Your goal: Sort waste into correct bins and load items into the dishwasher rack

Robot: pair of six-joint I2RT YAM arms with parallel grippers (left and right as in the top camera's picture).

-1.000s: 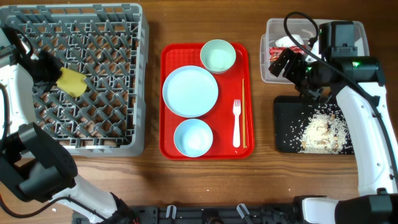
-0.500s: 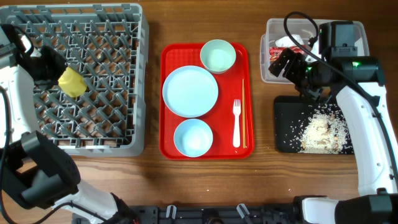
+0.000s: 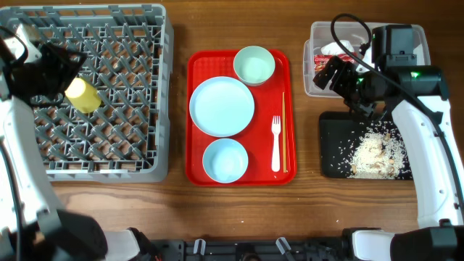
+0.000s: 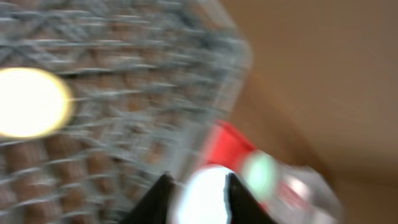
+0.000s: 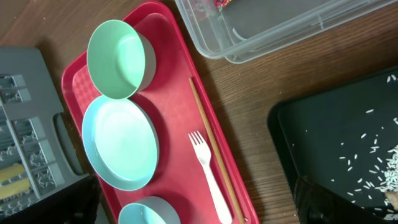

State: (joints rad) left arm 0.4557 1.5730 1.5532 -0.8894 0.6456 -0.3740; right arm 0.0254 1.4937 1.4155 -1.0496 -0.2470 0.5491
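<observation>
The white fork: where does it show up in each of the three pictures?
Overhead: the white fork lies on the right side of the red tray, just left of the chopsticks.
Right wrist: bottom centre, on the same tray.
Left wrist: not visible; the picture is blurred.
Shared landmark: the red tray, in all three views.

At left, dishwasher rack, cup inside near its middle. In the middle, serving tray carrying back bowl, plate before it, front bowl nearest; fork and chopsticks along the right edge, chopsticks outermost. At right, tub behind with wrapper inside, shallow tray in front bearing food scraps.
</observation>
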